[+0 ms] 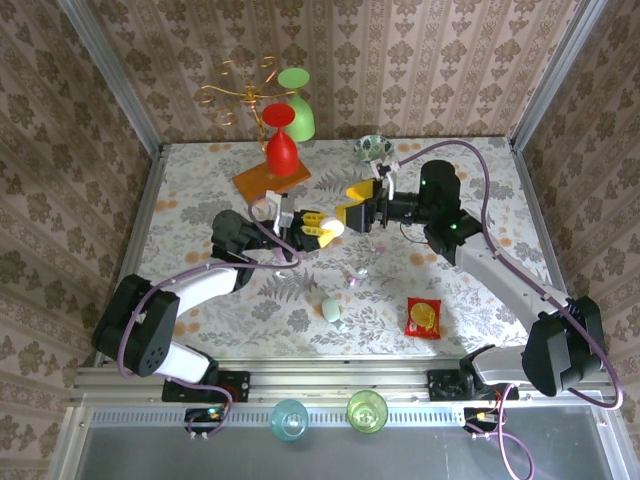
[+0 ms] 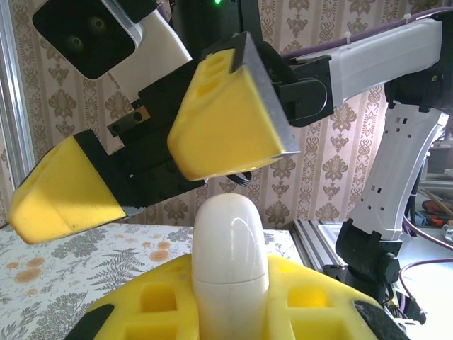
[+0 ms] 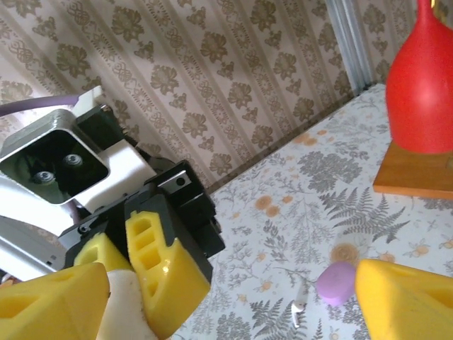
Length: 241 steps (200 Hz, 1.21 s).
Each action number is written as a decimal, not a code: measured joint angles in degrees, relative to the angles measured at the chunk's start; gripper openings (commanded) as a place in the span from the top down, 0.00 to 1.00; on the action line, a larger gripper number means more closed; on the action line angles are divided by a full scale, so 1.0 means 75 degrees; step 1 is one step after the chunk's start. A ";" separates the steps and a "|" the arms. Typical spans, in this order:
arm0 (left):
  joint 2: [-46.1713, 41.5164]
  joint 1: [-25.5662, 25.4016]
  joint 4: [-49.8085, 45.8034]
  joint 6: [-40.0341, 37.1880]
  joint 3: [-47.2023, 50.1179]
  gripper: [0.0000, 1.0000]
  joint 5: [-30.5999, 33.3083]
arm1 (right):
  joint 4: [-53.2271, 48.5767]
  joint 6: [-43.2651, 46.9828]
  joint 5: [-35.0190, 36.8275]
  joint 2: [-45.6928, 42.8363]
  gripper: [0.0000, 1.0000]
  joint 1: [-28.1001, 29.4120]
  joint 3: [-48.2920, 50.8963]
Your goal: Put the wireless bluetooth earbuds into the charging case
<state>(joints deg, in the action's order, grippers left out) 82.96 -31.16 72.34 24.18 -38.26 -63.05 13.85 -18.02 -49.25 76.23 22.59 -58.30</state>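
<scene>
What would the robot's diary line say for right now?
left gripper: shut on white case | right gripper: open, beside case | lilac earbud: on table, not in case

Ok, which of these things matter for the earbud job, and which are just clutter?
For the job: white case, held in the left end effector; open right end effector; lilac earbud; mint earbud.
Lying about: red snack packet; red goblet hanging upside down on gold rack; green glass; teal cup; green cup.
</scene>
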 measured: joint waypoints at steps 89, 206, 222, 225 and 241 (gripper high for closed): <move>0.0087 0.0020 -0.0041 0.0227 -0.0216 0.97 0.0038 | -0.0152 0.0510 -0.0032 -0.0064 0.27 0.0268 0.0122; 0.0085 0.0023 -0.0297 0.0227 -0.0099 0.98 0.0085 | 0.0338 -0.0286 0.0093 0.0224 0.31 0.0038 0.0064; 0.0085 0.0023 -0.0297 0.0227 -0.0099 0.98 0.0122 | 0.0350 -0.0291 0.0082 0.0224 0.26 0.0038 0.0064; 0.0085 0.0023 -0.0294 0.0227 -0.0099 0.98 0.0125 | 0.0358 -0.0271 0.0082 0.0221 0.25 0.0038 0.0064; 0.0085 0.0023 -0.0268 0.0227 -0.0099 0.98 0.0154 | 0.0361 -0.0259 0.0047 0.0219 0.19 0.0038 0.0070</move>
<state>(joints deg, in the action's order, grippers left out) 83.59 -30.98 70.32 25.89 -39.00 -61.89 16.56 -19.97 -48.90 77.87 22.87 -57.78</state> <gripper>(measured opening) 0.170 0.774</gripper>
